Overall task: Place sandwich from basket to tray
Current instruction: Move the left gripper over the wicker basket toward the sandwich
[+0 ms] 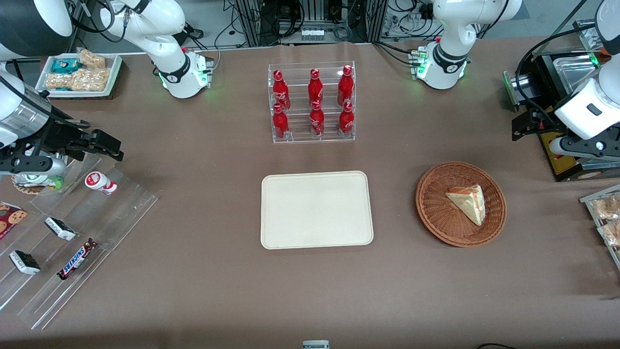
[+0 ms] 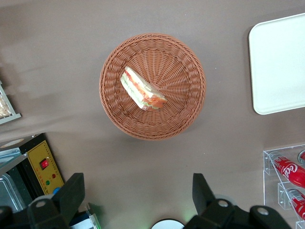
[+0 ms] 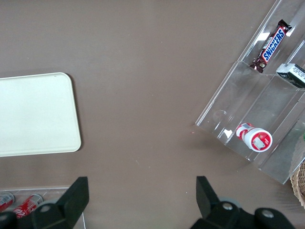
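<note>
On my front camera the tray [image 1: 317, 209] sits bare on the desk [image 1: 203, 271]; toward the working arm's end, the sandwich [image 1: 468, 202] lies in the basket [image 1: 431, 203]. My end effector [image 2: 138, 193] hangs above the desk, fingers [image 2: 72, 194] apart, gripping nothing.

White arm, black gripper [image 2: 138, 200], 2 fingers

Gripper [image 2: 138, 200] fingers' bases cut off at the wrist view's edge, tray [image 2: 281, 69] beside it partly cropped, bottle rack [image 2: 286, 183] cropped too
</note>
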Robot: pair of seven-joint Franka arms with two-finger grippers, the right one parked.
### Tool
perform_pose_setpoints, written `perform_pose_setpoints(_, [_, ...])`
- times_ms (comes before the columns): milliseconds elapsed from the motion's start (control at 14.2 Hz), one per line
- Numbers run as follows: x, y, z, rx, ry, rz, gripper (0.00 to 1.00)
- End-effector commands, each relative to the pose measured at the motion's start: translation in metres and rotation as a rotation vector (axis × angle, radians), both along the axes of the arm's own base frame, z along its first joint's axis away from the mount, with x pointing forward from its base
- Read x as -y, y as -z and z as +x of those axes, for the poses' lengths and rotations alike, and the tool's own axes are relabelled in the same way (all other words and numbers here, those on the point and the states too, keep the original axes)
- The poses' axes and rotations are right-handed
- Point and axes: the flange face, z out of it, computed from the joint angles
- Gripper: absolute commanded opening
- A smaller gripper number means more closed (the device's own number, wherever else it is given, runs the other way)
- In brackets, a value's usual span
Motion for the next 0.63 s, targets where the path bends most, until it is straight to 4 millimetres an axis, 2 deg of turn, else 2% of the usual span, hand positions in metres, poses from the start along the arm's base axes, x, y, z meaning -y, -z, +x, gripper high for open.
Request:
perform_pose_setpoints(0, [0.000,-0.001,-0.001,-0.012,0.013,-0.007,1.00])
perform_pose_setpoints(351, [-0.002,0.002,-0.002,-0.032,0.013,0.006,1.00])
perform_pose_setpoints(561, [-0.009,0.026,-0.001,-0.065,-0.016,0.024,1.00])
